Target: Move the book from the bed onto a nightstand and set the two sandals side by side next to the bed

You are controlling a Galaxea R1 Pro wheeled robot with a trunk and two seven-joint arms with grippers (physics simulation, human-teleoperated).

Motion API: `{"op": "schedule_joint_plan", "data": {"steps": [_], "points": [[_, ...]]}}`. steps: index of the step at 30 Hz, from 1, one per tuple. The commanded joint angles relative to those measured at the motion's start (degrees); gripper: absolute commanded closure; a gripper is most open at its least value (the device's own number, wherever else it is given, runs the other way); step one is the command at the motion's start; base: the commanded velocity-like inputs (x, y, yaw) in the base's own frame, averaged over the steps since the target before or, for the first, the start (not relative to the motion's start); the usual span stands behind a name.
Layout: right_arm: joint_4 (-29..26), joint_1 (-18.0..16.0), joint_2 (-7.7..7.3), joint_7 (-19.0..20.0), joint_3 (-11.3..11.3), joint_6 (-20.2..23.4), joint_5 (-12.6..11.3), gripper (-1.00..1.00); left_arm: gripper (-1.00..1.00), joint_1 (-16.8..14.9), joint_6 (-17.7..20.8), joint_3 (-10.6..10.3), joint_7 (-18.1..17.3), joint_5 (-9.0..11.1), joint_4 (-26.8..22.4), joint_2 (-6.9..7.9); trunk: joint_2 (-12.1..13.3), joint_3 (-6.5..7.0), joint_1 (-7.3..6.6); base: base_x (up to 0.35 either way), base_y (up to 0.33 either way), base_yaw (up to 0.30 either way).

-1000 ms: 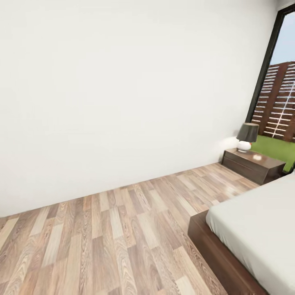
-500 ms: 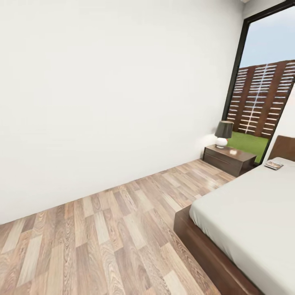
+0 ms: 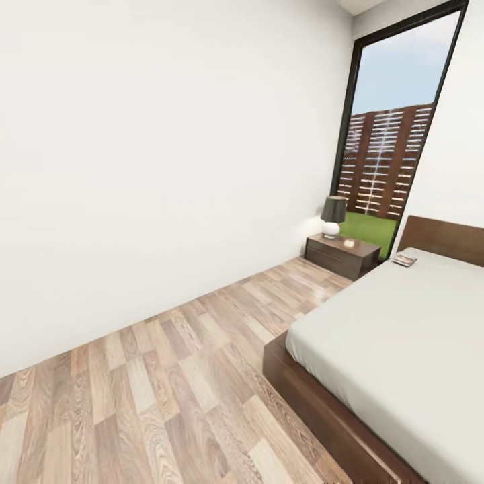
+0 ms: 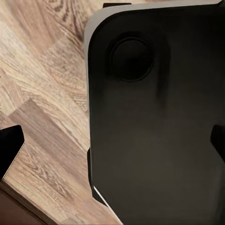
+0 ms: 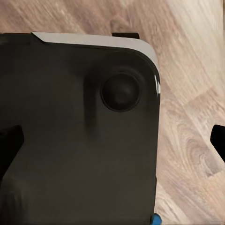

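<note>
One book (image 3: 404, 259) is what you are after, and it lies flat on the grey mattress of the bed (image 3: 396, 336) up near the headboard (image 3: 444, 236), out at about one o'clock from where you stand. The nightstand (image 3: 341, 255) sits just beside that corner of the bed at roughly twelve o'clock, against the white wall (image 3: 161, 154), with a small dark-shaded lamp (image 3: 333, 215) on its top and the tall dark-framed window (image 3: 396, 128) behind it. The bare part of its top toward the bed looks like the natural landing spot.

You are in the approach step, I judge: nothing has been picked up and the arms hang low over the robot's black base (image 4: 154, 117) and the plank floor (image 3: 154, 376).

The left gripper (image 4: 112, 143) shows only its dark fingertips at the frame edges, spread wide with nothing between them. The right gripper (image 5: 112, 140) looks the same, wide apart and empty. A sliver of bright blue (image 5: 156, 219) peeks from under the base in the right wrist view (possibly a sandal, too little shows to say).

Next, you will want to roll along the bed's side toward twelve o'clock until the book is within reach, then raise an arm over the mattress.
</note>
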Motion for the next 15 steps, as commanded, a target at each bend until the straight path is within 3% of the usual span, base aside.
{"op": "schedule_joint_plan", "data": {"steps": [1, 15], "points": [[0.07, -0.04, -0.05, 0.00, 0.01, -0.20, 0.00, -1.00, -1.00, 0.05, 0.01, 0.00, 0.01, 0.03, -0.13, 0.02, -0.03, -0.05, 0.00, 0.000, 0.000, -0.275], [0.00, -0.04, -0.94, -0.09, 0.60, -2.39, 0.08, -1.00, -1.00, 0.05, 0.02, -0.03, 0.01, 0.01, -0.11, 0.07, -0.03, -0.05, 0.00, 0.000, 0.000, -0.275]]}}
